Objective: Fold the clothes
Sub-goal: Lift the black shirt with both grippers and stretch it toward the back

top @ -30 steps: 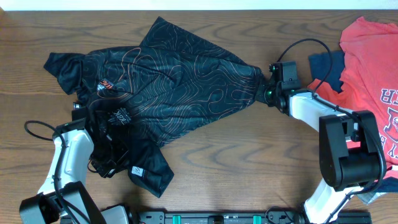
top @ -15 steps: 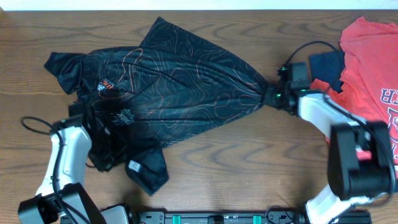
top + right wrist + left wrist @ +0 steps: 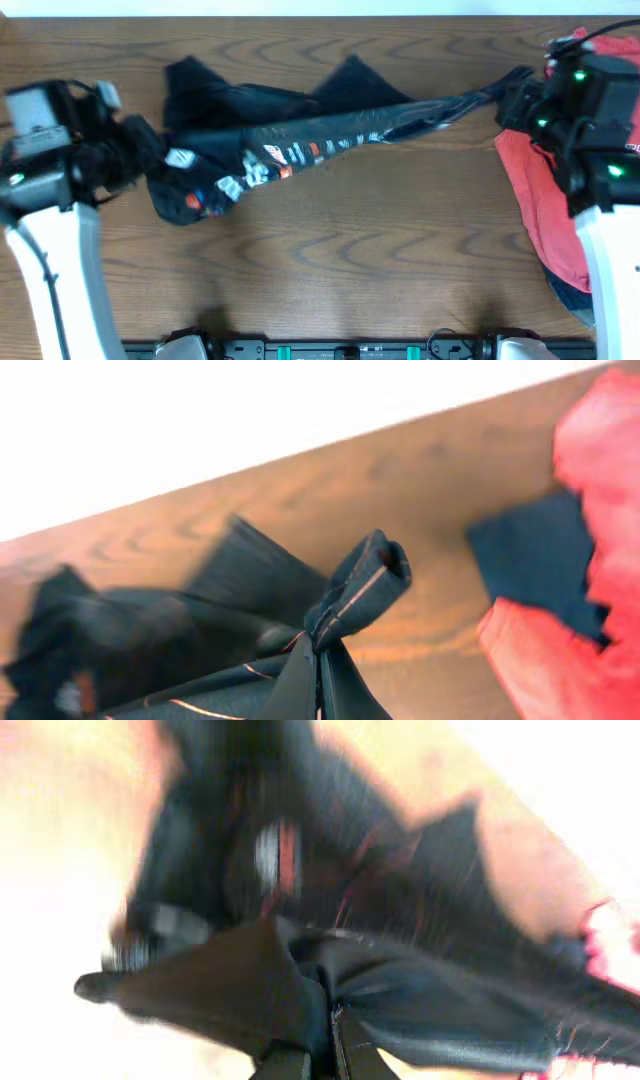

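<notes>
The black sports shirt [image 3: 300, 125] hangs stretched in a long band between my two grippers, above the wooden table, with colourful logos showing near its left end. My left gripper [image 3: 140, 150] is shut on the shirt's left end; in the left wrist view [image 3: 322, 1030] the cloth bunches around the fingers, blurred. My right gripper [image 3: 515, 85] is shut on the shirt's right end; in the right wrist view [image 3: 320, 660] a folded corner of the cloth [image 3: 360, 585] sticks up from the closed fingers.
A red shirt [image 3: 545, 210] with a dark blue part lies at the table's right edge, under my right arm; it also shows in the right wrist view [image 3: 590, 560]. The table's far edge [image 3: 320, 18] runs close behind the shirt.
Both arms have risen and pulled apart. The shirt, which lay spread on the table, is now lifted and stretched into a narrow band between the grippers.
</notes>
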Available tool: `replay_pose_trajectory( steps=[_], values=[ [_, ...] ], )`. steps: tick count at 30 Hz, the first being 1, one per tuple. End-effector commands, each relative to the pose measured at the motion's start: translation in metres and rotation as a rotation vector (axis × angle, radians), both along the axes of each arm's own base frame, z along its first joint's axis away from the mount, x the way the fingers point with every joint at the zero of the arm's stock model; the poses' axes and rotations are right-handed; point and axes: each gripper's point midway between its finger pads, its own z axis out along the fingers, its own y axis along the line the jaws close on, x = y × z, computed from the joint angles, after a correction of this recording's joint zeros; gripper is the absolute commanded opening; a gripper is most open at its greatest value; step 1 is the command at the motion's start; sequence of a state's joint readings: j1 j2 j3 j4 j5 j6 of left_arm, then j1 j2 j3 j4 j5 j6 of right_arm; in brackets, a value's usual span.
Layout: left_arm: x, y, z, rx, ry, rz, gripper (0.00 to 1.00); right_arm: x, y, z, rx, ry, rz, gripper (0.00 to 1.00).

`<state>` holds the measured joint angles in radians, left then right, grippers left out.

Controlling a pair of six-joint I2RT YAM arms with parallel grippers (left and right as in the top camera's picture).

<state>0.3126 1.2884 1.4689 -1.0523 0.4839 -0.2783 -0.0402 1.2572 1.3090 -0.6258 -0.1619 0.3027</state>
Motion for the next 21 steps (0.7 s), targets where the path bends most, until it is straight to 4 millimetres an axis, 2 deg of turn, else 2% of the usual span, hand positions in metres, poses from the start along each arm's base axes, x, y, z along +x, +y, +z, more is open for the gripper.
replay_pose_trajectory(
  steps=[1, 6, 10, 12, 16, 21],
  values=[
    [-0.001, 0.007, 0.064, 0.060, -0.173, 0.017, 0.06, -0.008, -0.010, 0.044, -0.056, -0.105, -0.024, 0.01],
    [-0.011, 0.016, 0.145, 0.107, -0.385, 0.086, 0.06, -0.022, -0.010, 0.096, -0.081, -0.221, -0.017, 0.01],
    [-0.021, 0.015, 0.192, 0.159, -0.526, 0.093, 0.06, -0.033, -0.017, 0.131, -0.132, -0.285, -0.044, 0.01],
    [-0.024, 0.014, 0.207, 0.177, -0.577, 0.092, 0.06, -0.038, -0.020, 0.147, -0.151, -0.313, -0.064, 0.01],
    [-0.020, 0.016, 0.217, 0.192, -0.620, 0.091, 0.06, -0.043, -0.030, 0.166, -0.191, -0.354, -0.113, 0.01],
    [0.002, 0.025, 0.199, 0.169, -0.557, 0.092, 0.06, -0.033, -0.032, 0.157, -0.197, -0.322, -0.114, 0.01]
  ],
)
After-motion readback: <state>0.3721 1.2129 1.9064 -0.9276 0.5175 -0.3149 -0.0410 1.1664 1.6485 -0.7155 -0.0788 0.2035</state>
